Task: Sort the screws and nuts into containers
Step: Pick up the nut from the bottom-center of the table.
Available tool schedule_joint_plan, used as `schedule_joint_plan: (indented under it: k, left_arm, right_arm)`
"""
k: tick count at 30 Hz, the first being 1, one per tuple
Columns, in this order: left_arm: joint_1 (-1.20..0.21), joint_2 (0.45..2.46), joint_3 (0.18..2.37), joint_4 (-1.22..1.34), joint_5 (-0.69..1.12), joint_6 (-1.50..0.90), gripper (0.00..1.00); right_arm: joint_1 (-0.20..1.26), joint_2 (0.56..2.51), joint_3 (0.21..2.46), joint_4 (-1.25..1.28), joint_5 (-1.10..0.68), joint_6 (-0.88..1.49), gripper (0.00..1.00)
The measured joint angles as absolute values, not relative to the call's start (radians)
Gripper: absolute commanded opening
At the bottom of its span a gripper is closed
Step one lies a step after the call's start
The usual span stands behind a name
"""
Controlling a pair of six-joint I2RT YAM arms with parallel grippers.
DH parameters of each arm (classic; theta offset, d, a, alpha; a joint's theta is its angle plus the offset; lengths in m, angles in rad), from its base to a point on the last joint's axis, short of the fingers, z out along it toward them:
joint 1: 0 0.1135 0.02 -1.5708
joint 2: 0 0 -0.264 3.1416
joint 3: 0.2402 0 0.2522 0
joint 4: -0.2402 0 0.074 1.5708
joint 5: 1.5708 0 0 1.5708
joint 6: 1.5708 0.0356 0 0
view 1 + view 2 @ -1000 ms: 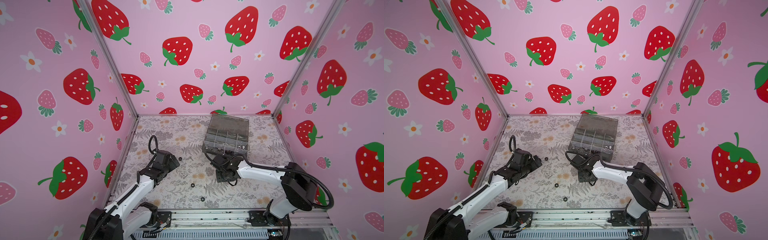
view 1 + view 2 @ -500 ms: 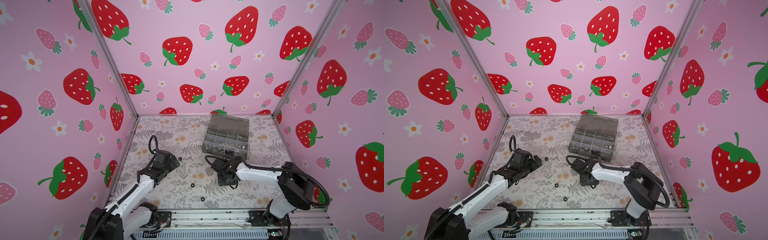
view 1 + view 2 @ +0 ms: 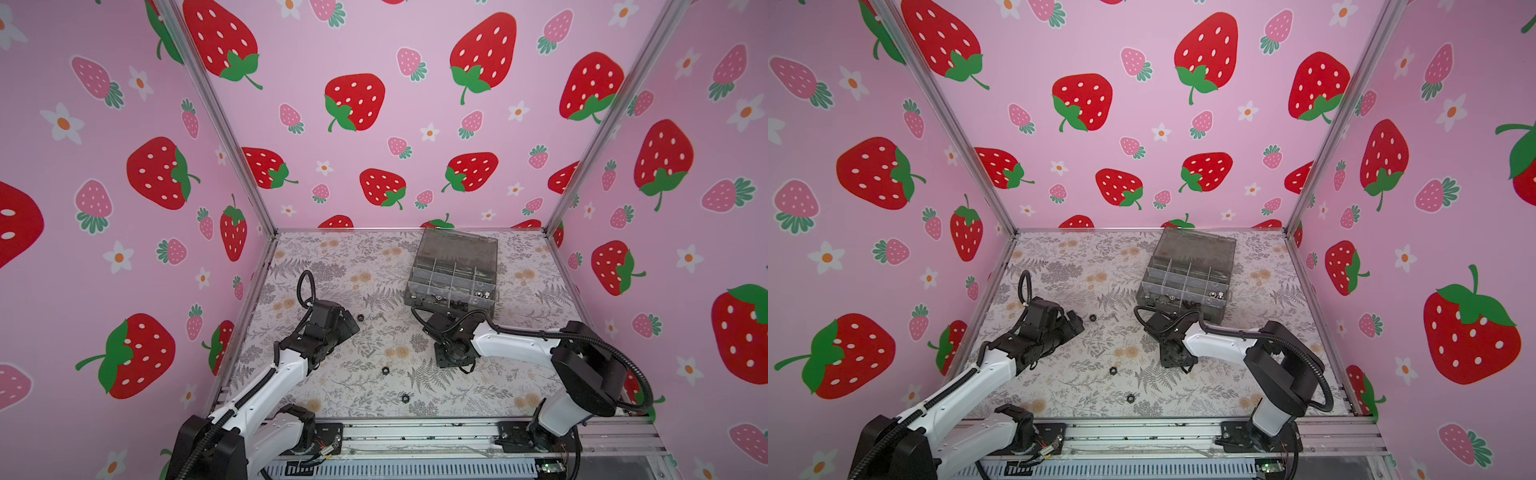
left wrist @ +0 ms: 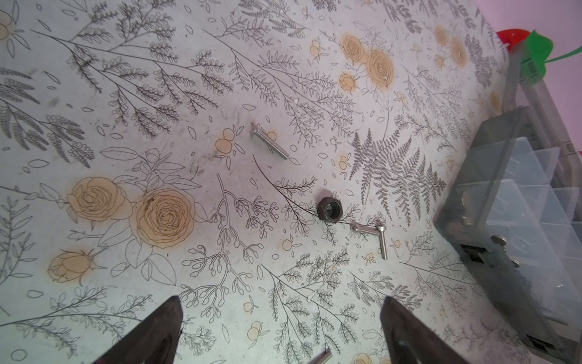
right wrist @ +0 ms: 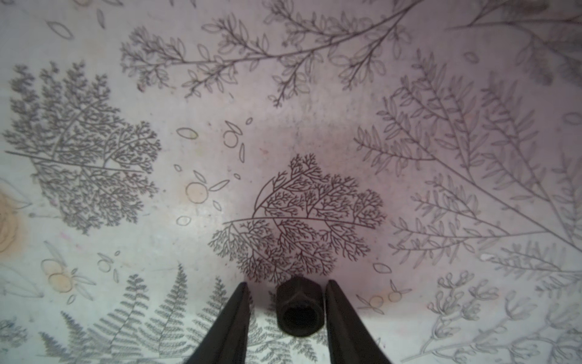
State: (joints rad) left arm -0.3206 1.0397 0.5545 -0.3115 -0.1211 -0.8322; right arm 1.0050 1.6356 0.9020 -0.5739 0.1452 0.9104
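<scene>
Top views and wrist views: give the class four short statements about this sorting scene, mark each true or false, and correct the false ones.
1. A black hex nut sits between the right pincer's fingers. True.
2. The left pincer grips something. False: it is open and empty.
3. The organiser box has its lid shut. False: the lid stands open behind the compartments.
4. Black nuts lie loose on the table. True.

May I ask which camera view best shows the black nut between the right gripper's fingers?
The right wrist view: the black nut sits large and sharp between the right gripper's fingers, hex faces and bore visible. In both top views the gripper itself hides it. The left wrist view does not take it in.
</scene>
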Motion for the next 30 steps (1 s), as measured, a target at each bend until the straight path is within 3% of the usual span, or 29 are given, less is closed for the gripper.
schedule_joint_plan:
  k: [13, 30]
  left_arm:
    - [-0.32, 1.033, 0.554, -0.312, -0.121, -0.834, 0.99]
    - [-0.32, 1.033, 0.554, -0.313, -0.122, -0.834, 0.99]
  right_arm:
    - [1.003, 1.624, 0.886, -0.554, 0.128, 0.892, 0.29]
    - [0.999, 1.63, 0.901, -0.561, 0.126, 0.867, 0.06]
